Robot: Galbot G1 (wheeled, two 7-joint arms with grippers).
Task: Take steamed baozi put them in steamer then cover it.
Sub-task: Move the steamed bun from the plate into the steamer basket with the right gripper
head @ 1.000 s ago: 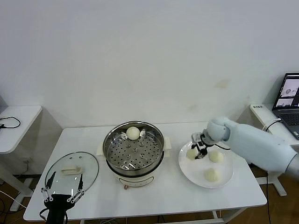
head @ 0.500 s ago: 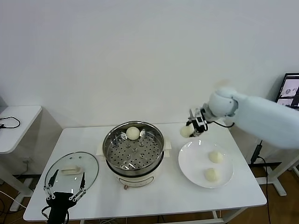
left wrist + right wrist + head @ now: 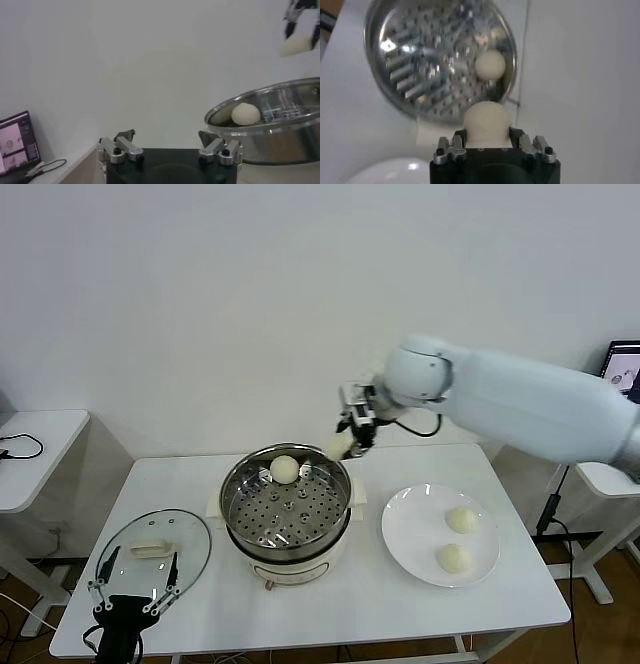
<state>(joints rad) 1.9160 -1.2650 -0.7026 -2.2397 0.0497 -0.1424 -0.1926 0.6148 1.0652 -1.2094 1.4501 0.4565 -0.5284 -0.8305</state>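
The right gripper [image 3: 352,434], its fingers closed around a steamed baozi [image 3: 338,446], hangs in the air just above the far right rim of the steamer [image 3: 286,502], having swung across from the white plate [image 3: 412,536] where it was gripping that bun a second ago. The plate, which then carried three buns, now holds two [image 3: 462,520] [image 3: 453,558], while another bun [image 3: 285,469] already sits on the perforated tray at the back of the pot; by this reading the second transfer is about to end in a release, with two more trips and the cover [image 3: 154,546] to follow. The glass lid lies flat on the table [image 3: 360,604] to the steamer's left, and the left gripper [image 3: 132,586] waits high above the near edge beside it, fingers spread and empty. The right wrist view looks straight down past the held bun [image 3: 486,117] into the tray, showing the resting bun [image 3: 490,64] close ahead, a spacing the head view only hints at. The left wrist view catches the steamer's wall side-on [image 3: 280,142], with the carried bun [image 3: 296,44] clearly above the rim.
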